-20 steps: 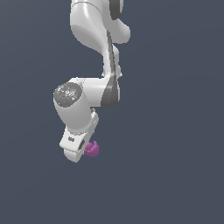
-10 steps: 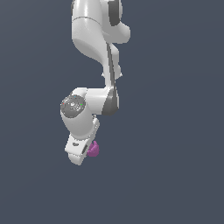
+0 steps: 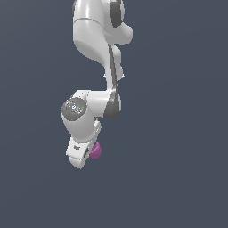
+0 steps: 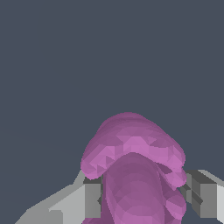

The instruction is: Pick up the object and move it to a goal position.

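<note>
Blob [image 4: 133, 175]: showing matte magenta-purple, lighter pink on its upper lobes. Gripper [image 4: 142, 194]: showing white with grey fingers [image 4: 89, 199]. Arm [image 3: 95, 44]: showing white, dark grey joints. Backdrop: showing uniform slate blue-grey.

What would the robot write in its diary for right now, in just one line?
phase: grasping | gripper: shut on lumpy magenta-purple blob | blob: between the fingers, beside the white hand in exterior view | goal: not visible

Nothing readable turned up in either view: no letters, numbers, brands or signs stood on the smooth white robot arm [image 3: 95, 40], on the white-and-grey gripper [image 4: 142, 197], or on the matte magenta-purple lumpy blob [image 4: 133, 170] between its fingers.
</note>
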Controlling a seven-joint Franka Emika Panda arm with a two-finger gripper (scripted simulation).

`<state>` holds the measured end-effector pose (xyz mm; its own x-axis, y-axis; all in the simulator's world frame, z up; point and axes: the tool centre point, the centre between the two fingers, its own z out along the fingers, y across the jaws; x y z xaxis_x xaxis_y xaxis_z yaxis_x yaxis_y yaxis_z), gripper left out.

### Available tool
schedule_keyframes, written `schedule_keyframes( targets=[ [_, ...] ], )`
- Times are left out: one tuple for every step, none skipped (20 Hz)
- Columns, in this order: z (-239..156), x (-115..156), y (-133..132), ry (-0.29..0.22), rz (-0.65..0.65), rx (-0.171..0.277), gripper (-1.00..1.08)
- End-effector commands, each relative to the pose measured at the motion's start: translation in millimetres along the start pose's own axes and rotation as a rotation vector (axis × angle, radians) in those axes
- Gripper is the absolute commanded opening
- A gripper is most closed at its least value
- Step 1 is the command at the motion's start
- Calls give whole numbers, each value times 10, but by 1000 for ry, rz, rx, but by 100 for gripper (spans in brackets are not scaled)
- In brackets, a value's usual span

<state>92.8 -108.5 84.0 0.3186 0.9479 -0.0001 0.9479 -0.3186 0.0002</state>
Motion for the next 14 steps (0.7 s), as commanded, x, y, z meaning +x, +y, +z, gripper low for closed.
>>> schedule_keyframes(
  targets=[
    [0, 1, 0, 0, 0, 0, -100],
    [0, 1, 0, 0, 0, 0, -100],
    [0, 1, 0, 0, 0, 0, -100],
    [0, 1, 0, 0, 0, 0, -100],
    [0, 1, 0, 0, 0, 0, -100],
    [-3, 0, 2, 0, 0, -1, -100],
    [-7, 0, 3, 1, 1, -1, -100],
    [-22, 1, 8, 2, 2, -2, -100],
    [-47, 2, 16, 5, 5, -5, -100],
    [-82, 3, 27, 9, 10, -8, -100],
    [-127, 4, 41, 14, 15, -12, -100],
    [-182, 5, 57, 21, 22, -18, -100],
    [-247, 5, 77, 28, 30, -24, -100],
    [-323, 4, 99, 37, 39, -31, -100]
  ],
)
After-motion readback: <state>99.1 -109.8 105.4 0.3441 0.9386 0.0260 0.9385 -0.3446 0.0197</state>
